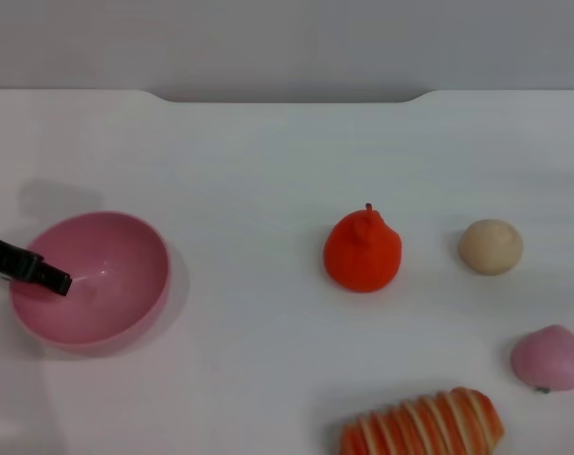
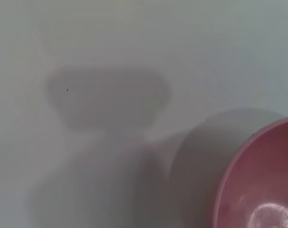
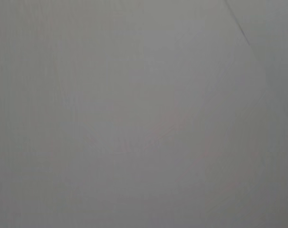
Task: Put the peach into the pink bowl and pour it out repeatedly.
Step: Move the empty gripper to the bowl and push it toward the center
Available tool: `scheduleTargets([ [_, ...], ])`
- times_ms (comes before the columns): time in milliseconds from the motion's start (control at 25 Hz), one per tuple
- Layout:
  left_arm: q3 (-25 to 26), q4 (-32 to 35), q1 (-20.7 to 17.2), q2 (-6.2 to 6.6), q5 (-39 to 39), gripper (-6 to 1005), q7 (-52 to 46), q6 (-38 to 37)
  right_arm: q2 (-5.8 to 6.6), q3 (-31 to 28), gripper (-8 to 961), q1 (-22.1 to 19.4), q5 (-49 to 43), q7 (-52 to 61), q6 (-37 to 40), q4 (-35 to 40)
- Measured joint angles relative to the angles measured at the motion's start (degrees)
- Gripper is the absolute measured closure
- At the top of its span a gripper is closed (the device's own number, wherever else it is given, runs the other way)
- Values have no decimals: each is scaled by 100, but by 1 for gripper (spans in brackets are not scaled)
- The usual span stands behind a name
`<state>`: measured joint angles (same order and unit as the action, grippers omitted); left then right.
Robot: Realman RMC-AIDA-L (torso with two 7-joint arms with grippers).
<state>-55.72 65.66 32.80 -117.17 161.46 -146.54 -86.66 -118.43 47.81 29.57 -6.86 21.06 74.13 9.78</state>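
Observation:
The pink bowl (image 1: 102,284) sits at the left of the white table, open side up and empty. It also shows in the left wrist view (image 2: 263,185). My left gripper (image 1: 41,273) comes in from the left edge, and its black tip lies over the bowl's left rim and inside the bowl. The peach (image 1: 549,358), pale pink with a small dark stem, lies on the table at the far right near the front, far from the bowl. My right gripper is out of view; the right wrist view shows only a plain grey surface.
An orange-red pear-shaped fruit (image 1: 363,251) stands mid-table. A beige ball (image 1: 491,246) lies to its right. A striped orange and cream bread-like toy (image 1: 424,424) lies at the front edge. The table's (image 1: 268,152) far edge has a notch.

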Motion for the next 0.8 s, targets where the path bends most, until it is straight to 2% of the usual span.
scheduleTargets([
  [120,-67,93,8,-17,0,186,-29,39,5,0,471,-2,0,-1,-15,5],
  [360,-190,118,61,-25,0,325,-53,142,12,-12,472,-7,0,-3,-24,6],
  [800,-211,117,111,-22,0,666,-57,121,13,-50,475,-10,8,-6,-31,11],
])
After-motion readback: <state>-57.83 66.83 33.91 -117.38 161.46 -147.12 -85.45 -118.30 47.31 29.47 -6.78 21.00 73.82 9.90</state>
